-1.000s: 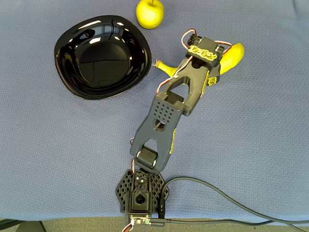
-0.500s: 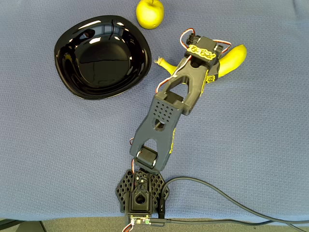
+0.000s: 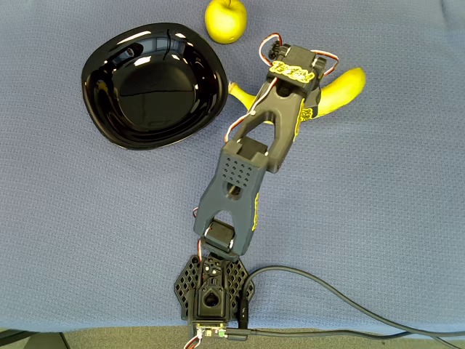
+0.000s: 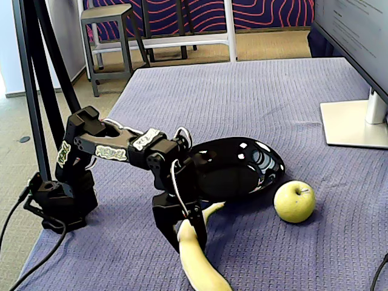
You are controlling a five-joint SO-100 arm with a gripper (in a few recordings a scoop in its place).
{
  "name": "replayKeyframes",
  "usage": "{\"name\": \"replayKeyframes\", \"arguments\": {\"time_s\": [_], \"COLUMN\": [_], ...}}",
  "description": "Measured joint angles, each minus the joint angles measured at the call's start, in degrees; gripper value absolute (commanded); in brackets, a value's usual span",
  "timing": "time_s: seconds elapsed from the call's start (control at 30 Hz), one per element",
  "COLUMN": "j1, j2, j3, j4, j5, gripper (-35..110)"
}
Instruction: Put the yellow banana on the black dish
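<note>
Banana: yellow banana (image 3: 341, 91) was held in the jaws, over or on the blue cloth of the counter (image 3: 378, 218), just right of the black dish in the overhead view; stem tip (image 3: 234, 88) pointed at the dish rim, very near it, contact unclear.
Banana middle: hidden under the arm's wrist in the overhead view; both ends stuck out either side.
Hand: hand (image 4: 189, 231) sat down over the banana's middle; in the fixed view a dark finger (image 4: 198, 233) sat against the banana's (image 4: 197, 260) side, jaws closed around it as far as could be seen.
Lift: could not tell whether the banana was off the cloth or resting on it.
Dish: black dish (image 3: 152, 86) glossy, nothing in it; sat upper left in the overhead view.
Apple: yellow-green apple (image 3: 225, 19) near the dish's upper right rim, apart from the banana.
Arm base: base (image 3: 211, 291) at the near counter edge, cable (image 3: 349, 305) running off right.
</note>
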Motion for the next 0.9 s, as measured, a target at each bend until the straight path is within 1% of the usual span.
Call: {"name": "replayKeyframes", "arguments": {"time_s": [0.43, 0.63, 0.9], "j1": [-0.6, 0.8, 4.8], "j2": [5.9, 6.0, 4.5], "j3": [0.0, 0.0, -0.7], "j4": [6.6, 6.3, 2.4], "j5": [1.8, 1.9, 1.9], "gripper": [0, 0, 0]}}
